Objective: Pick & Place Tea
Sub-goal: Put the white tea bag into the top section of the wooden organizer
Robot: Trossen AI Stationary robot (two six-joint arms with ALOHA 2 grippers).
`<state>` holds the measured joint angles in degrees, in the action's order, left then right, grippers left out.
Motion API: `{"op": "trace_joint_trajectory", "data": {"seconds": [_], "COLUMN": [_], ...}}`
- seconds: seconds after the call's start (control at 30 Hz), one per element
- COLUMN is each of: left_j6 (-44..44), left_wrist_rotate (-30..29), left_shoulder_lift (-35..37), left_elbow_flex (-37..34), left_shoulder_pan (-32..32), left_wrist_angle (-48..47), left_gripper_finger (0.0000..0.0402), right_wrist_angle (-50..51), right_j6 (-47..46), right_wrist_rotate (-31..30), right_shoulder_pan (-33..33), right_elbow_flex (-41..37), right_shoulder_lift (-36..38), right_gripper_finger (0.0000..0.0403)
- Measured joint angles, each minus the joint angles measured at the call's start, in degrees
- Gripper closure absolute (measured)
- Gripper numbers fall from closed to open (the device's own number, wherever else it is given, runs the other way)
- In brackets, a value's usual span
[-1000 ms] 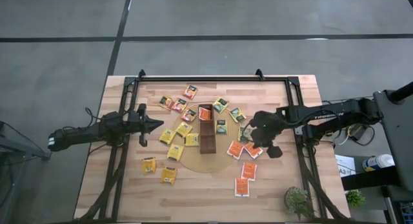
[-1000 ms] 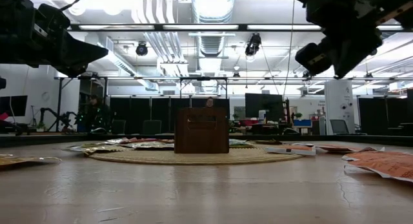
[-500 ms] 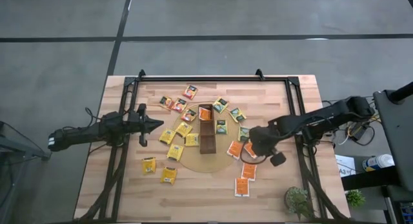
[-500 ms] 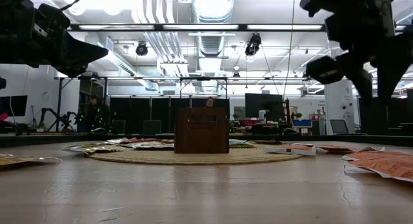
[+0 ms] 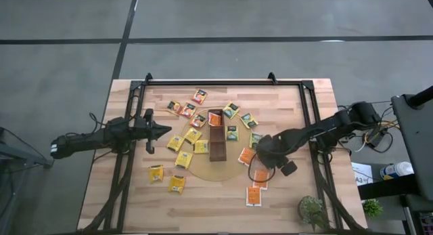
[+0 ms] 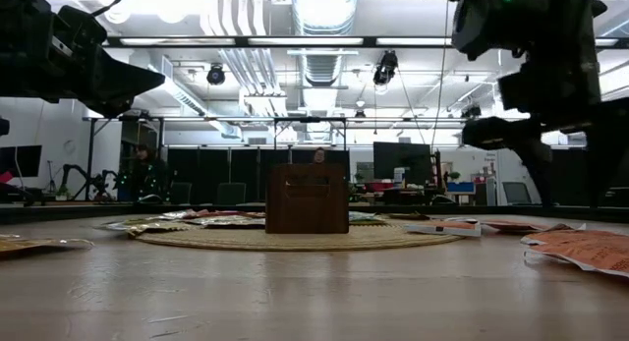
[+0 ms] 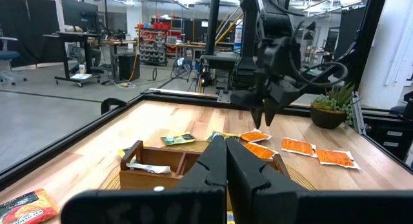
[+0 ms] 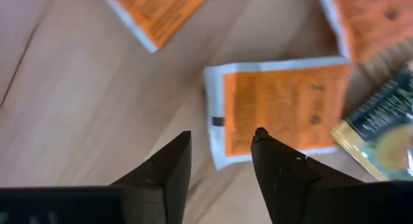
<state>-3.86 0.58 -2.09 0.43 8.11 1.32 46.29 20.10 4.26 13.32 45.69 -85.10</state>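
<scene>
Tea sachets lie flat and scattered around the long dark-brown tray [image 5: 216, 135], which stands on the round tan disc [image 5: 203, 168]. Yellow ones [image 5: 155, 173] are on the left and orange ones [image 5: 254, 196] on the right. My right gripper [image 8: 222, 137] points down, open, just above an orange sachet [image 8: 284, 108] to the right of the tray. Its fingertips stand over the sachet's white end without touching it. The left wrist view shows this gripper [image 7: 264, 114] hanging over the orange sachets [image 7: 258, 137]. My left gripper [image 5: 162, 131] waits left of the tray, level and shut, holding nothing.
A black frame rail [image 5: 308, 120] runs along the table's right side and another [image 5: 210, 81] along the far edge. A small potted plant [image 5: 312, 209] stands at the near right corner. More orange sachets [image 8: 155, 17] lie close around the one under the gripper.
My right gripper has come down and gone toward the table's near edge and a little left, tipping until it points straight down over the orange sachets. Its fingers have opened on the way.
</scene>
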Motion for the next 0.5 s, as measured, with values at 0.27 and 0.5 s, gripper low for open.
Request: {"op": "trace_joint_trajectory", "data": {"seconds": [0.27, 0.5], "left_j6": [0.0, 0.0], "left_wrist_rotate": [0.0, 0.0], "left_shoulder_lift": [0.0, 0.0], "left_elbow_flex": [0.0, 0.0], "left_shoulder_pan": [0.0, 0.0], "left_wrist_angle": [0.0, 0.0], "left_gripper_finger": [0.0402, 0.0402], "right_wrist_angle": [-1.6, -2.7], "right_j6": [0.7, 0.9], "right_wrist_rotate": [-4.3, -4.3], "right_shoulder_pan": [2.7, 2.7], "right_elbow_flex": [0.6, 1.4], "right_shoulder_lift": [-3.2, -5.9], "right_gripper_finger": [0.0264, 0.0272]}}
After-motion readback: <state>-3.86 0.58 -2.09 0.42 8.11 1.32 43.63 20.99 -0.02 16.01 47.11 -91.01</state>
